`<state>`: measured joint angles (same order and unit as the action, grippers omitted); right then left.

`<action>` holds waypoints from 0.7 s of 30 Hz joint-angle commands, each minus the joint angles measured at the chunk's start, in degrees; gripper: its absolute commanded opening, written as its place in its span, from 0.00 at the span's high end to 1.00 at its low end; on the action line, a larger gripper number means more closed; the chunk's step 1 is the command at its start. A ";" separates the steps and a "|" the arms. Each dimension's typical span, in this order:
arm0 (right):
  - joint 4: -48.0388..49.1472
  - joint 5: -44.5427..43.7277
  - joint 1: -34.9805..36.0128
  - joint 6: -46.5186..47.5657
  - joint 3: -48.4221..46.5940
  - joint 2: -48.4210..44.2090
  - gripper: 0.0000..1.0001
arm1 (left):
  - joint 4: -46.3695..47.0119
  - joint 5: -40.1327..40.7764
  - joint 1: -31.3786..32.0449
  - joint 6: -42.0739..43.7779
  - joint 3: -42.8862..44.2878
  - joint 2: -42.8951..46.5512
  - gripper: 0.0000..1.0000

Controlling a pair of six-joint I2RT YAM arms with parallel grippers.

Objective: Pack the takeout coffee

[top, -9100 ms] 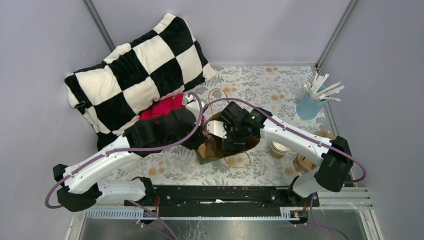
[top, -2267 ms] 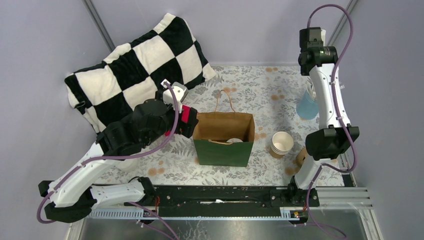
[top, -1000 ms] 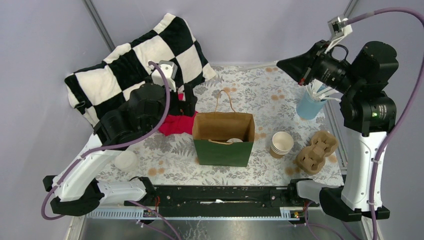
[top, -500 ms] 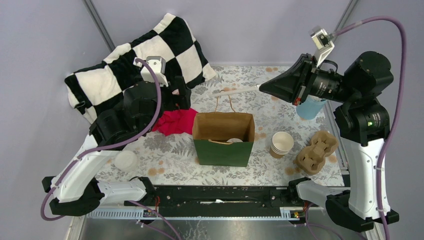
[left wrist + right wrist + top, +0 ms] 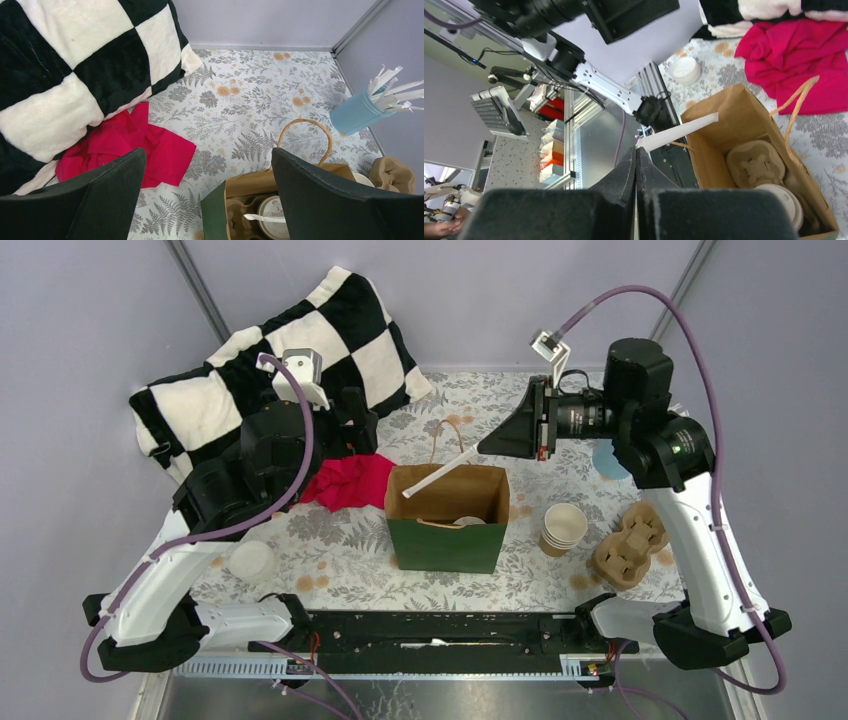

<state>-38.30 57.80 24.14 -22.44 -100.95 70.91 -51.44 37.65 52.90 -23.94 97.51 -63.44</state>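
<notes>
Right gripper pinched shut on white paper-wrapped straw, frame centre, above green-fronted brown paper bag containing white-lidded brown kraft paper cup. Left gripper spread wide, empty.

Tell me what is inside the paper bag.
A molded cup carrier and the white-lidded coffee cup. The cup's body and the floor of the bag are hidden.

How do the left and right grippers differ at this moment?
The left gripper has its fingers wide open and holds nothing; the right gripper is shut on a white straw. The left one hangs near the red cloth; the right one's straw reaches over the bag. Both are off the table.
</notes>
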 commanded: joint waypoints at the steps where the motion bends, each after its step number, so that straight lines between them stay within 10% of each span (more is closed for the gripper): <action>1: -4.53 -3.09 2.29 5.51 1.70 0.82 1.00 | 1.08 0.85 -0.31 -1.55 0.13 0.59 0.01; 10: -5.27 -12.91 8.53 12.68 3.30 6.91 1.00 | 1.12 0.55 -0.20 -4.86 -2.51 2.37 0.01; 19: 13.59 -17.20 10.50 5.55 15.50 6.26 1.00 | 1.32 1.50 -0.25 -6.42 -3.76 3.72 0.01; 21: 13.95 -18.66 10.66 3.90 17.13 6.90 0.82 | 1.73 1.69 -0.26 -5.80 -3.52 3.57 0.01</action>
<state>-32.23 42.22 33.69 -14.81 -86.11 78.30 -51.81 37.93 52.90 -29.67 93.71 -60.58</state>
